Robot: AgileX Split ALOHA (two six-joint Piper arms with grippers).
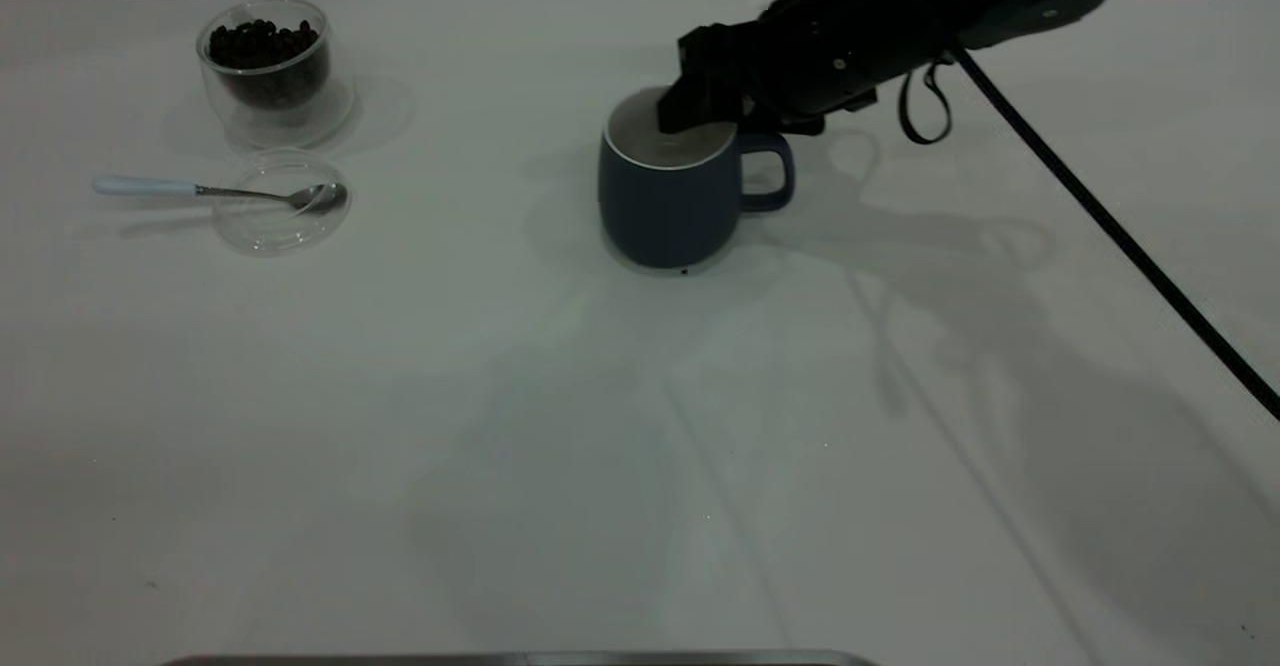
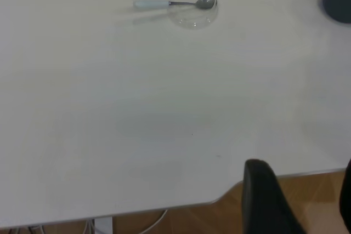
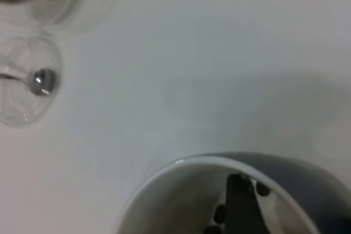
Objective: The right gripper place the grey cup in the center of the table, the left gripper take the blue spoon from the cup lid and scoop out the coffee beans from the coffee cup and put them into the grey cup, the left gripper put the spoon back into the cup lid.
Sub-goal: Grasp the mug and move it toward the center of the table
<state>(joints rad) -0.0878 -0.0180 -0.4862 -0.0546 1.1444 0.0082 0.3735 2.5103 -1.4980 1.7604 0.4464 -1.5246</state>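
The grey cup [image 1: 665,206] stands upright near the middle of the table [image 1: 500,396], handle to the right. My right gripper [image 1: 700,111] is at its rim on the handle side, open; one finger [image 3: 241,206] reaches inside, beside a few dark specks. At the far left the coffee cup [image 1: 265,71] holds coffee beans [image 1: 262,43]. Just in front of it the blue spoon [image 1: 220,189] rests with its bowl in the cup lid [image 1: 280,208]. My left gripper [image 2: 304,201] hangs open over the table's edge, far from the spoon [image 2: 170,4].
A black cable [image 1: 1100,216] trails from the right arm across the table's right side. A dark strip [image 1: 520,659] lies along the front edge. Wooden floor [image 2: 219,217] shows past the table's rounded corner in the left wrist view.
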